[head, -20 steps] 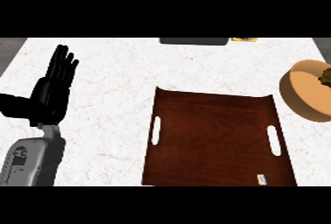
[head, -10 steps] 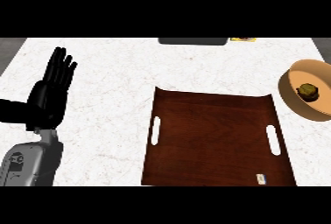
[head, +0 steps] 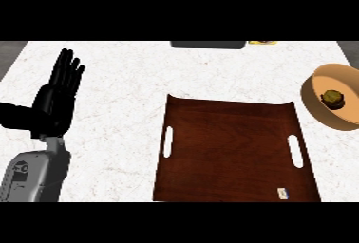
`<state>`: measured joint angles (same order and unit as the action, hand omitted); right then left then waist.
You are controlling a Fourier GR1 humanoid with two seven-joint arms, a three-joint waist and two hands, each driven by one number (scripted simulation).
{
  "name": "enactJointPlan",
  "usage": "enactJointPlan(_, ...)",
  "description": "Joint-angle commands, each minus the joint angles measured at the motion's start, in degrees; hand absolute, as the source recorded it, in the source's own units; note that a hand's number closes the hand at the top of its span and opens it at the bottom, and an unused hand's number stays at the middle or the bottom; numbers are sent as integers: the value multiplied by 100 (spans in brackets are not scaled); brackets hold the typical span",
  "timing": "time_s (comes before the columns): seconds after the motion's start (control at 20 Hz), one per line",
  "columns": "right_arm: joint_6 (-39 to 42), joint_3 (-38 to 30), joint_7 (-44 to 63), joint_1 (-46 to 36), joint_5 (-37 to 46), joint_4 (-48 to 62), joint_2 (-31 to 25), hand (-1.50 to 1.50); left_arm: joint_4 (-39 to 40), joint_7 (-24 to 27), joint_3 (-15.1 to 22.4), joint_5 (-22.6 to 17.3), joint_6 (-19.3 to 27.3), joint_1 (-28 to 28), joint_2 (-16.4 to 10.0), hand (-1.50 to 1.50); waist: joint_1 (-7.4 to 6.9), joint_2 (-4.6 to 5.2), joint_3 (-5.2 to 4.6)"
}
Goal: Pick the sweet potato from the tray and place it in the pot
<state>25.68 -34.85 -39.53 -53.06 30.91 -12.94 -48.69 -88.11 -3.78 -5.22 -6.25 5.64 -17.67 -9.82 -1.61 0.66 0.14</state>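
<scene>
A dark brown wooden tray (head: 231,152) with two white handle slots lies at the centre of the white marble counter, nothing on it but a small label near its front right corner. At the right edge sits a tan round pot (head: 319,102), partly cut off by the frame. Inside it lies a small dark, yellowish-brown lump, the sweet potato (head: 332,98). My left hand (head: 54,102) stands at the far left with fingers straight up, open and holding nothing, well apart from the tray. My right hand shows nowhere.
A dark flat object (head: 208,44) lies at the counter's far edge, with a small yellow item (head: 262,42) beside it. The counter's left edge runs close behind my left hand.
The view has barely shifted, but the sweet potato has come down into the pot. My left hand has stayed put.
</scene>
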Motion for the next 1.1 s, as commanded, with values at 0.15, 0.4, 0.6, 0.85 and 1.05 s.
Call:
enactJointPlan(0.15,600,-621,-159,246,-655,378,-489,-150,-40,42,29,-32,-47,-20,48,0,-74,49,18)
enactJointPlan(0.4,873,-875,-71,411,-939,427,-867,-150,-33,111,-16,-91,-175,49,-28,0,-121,77,30)
enactJointPlan(0.6,1121,-1024,31,528,-1113,413,-1209,-150,-7,18,-107,-180,-203,-130,-89,0,-99,93,38)
enactJointPlan(0.85,1125,-1165,61,735,-1274,433,-1261,-150,-67,115,-1,-31,-48,-85,43,0,-159,128,65)
enactJointPlan(1.05,1268,-1236,95,927,-1370,413,-1416,-150,-34,188,-31,-64,-126,74,15,0,-134,119,65)
